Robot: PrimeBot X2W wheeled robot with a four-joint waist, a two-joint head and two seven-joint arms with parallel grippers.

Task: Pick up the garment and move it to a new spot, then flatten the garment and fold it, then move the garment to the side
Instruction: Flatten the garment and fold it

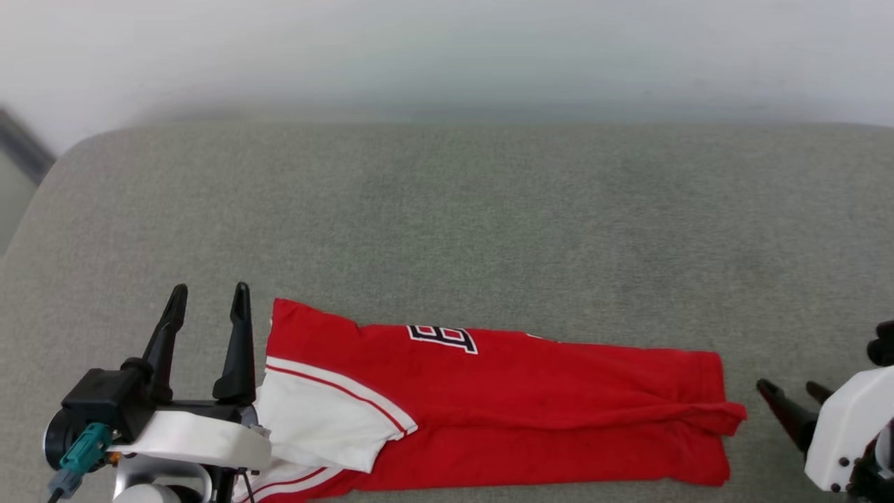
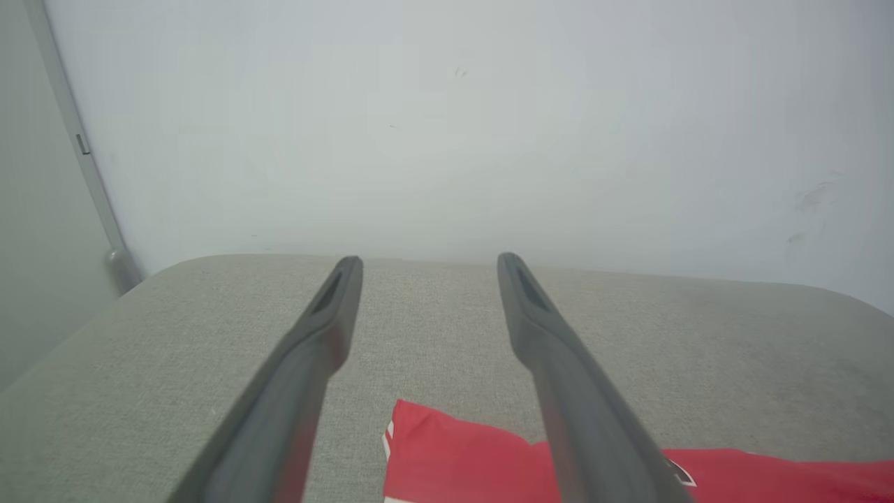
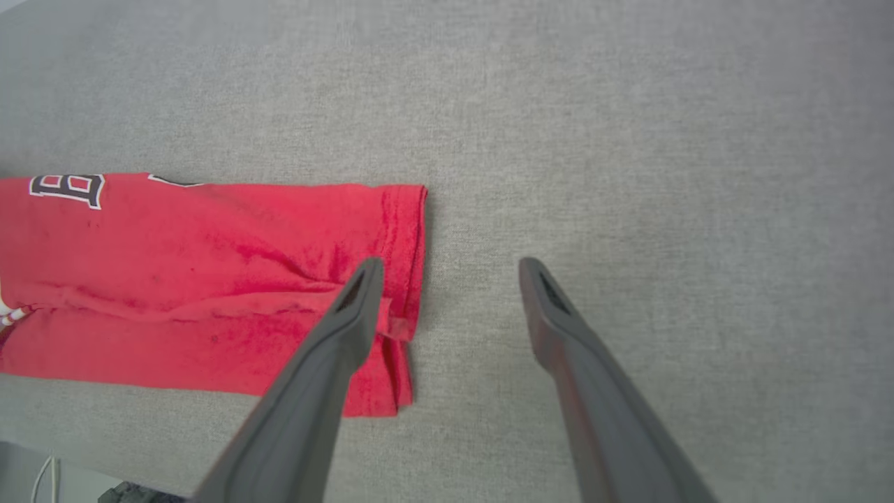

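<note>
Head view reveals the garment (image 1: 524,391) with white sleeve (image 1: 321,412).

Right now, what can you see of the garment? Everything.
The garment is a red shirt of thin, soft-looking fabric, with a white sleeve edged in red-and-white trim and part of some black, white-outlined lettering. It lies folded into a long, slightly rumpled band on the grey upholstered surface, near its front edge, with the sleeve end toward the robot's left. Both arms' jaws stand open, gripping nothing.
</note>
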